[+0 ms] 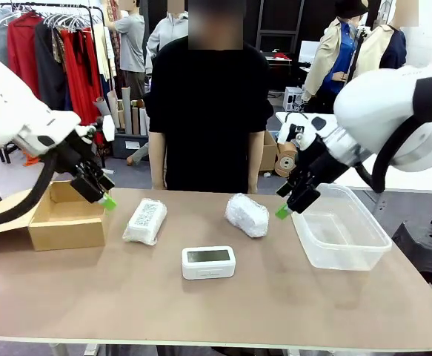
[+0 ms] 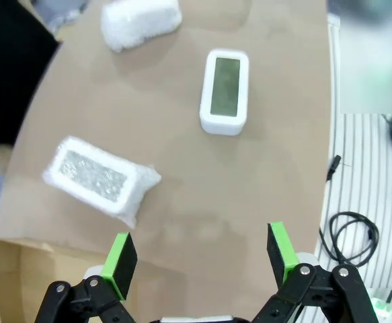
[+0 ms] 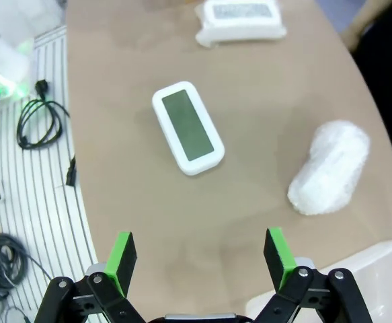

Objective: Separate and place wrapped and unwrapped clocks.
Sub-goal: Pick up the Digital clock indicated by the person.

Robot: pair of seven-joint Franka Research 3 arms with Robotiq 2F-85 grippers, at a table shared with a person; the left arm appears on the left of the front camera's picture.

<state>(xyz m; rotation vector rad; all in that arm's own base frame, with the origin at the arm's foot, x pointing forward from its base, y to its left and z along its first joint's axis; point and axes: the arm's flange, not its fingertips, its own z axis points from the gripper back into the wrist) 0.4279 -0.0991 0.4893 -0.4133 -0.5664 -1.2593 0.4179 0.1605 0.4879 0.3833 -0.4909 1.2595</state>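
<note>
Lying face-up on the brown tabletop (image 1: 290, 304), the small white rounded-rectangular plastic clock (image 1: 208, 262) shows a grey-green screen and smooth, bare casing. It sits ahead of both grippers, roughly midway between them and touching nothing.

The flat rectangular bundle in white translucent bubble wrap (image 1: 145, 221) lies just ahead of the left gripper (image 1: 104, 196), on the side of one green pad. The rounder lumpy bubble-wrap bundle (image 1: 247, 214) lies just beside the right gripper (image 1: 288, 208). Both grippers hang above the table with jaws spread wide, holding nothing.

An open brown cardboard box (image 1: 64, 219) stands below and beside the left gripper, at the table's left end. A clear plastic tub (image 1: 341, 230) stands below the right gripper, near the right end. Bare tabletop rings the clock, and clear gaps part all three items. In the wrist views the curved table edge runs just past the clock, with black cables (image 2: 347, 235) on the floor beyond it.
</note>
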